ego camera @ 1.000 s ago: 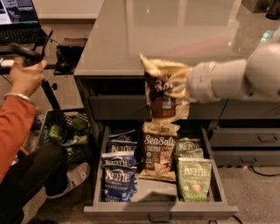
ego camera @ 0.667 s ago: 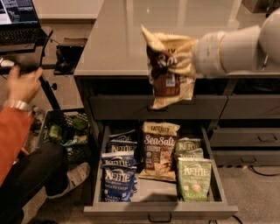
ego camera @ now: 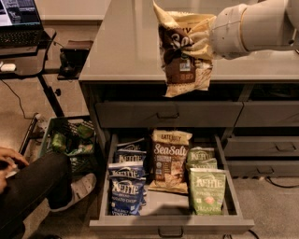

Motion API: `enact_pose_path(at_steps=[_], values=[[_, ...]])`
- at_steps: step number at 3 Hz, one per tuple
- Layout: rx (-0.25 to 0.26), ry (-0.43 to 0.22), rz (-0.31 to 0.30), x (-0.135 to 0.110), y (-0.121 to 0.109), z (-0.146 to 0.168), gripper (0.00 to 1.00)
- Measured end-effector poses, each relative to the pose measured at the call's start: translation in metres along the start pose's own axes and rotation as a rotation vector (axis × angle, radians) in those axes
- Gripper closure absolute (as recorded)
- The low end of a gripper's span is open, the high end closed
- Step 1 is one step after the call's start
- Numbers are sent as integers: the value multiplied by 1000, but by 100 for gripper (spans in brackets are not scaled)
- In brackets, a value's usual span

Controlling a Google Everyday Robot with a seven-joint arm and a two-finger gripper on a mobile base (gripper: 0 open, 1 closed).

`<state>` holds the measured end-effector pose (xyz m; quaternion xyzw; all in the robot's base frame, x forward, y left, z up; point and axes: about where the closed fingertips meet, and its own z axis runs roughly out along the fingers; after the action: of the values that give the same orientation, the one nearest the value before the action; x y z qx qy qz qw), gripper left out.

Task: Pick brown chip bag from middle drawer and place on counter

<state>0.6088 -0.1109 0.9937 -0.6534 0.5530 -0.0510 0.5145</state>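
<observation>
While the middle drawer (ego camera: 170, 225) stands pulled out at 6 o'clock, blue Kettle bags (ego camera: 125, 186) lie at its left, a second Sea Salt bag (ego camera: 169, 161) in its centre and green Kettle bags (ego camera: 205, 189) at its right. Higher, at 1 o'clock, the gripper (ego camera: 208, 42) pinches the crumpled brown chip bag (ego camera: 184, 56), cream-topped and dark-bellied, hanging over the counter's (ego camera: 126, 51) front edge. A laptop (ego camera: 16, 11) sits at 10 o'clock.

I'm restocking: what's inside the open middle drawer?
The middle drawer holds blue Kettle bags left, a Sea Salt bag centre, green Kettle bags right; anything beneath them is covered. The pincer holds the brown chip bag aloft near the counter.
</observation>
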Motion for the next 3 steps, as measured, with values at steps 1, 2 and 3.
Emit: enact_pose_path(at_steps=[1,2,3], values=[[11,1,-29,3,-1,5,100],[-10,44,-25,29,10,2,100],[-61,60,-13,47,22,-1,100]])
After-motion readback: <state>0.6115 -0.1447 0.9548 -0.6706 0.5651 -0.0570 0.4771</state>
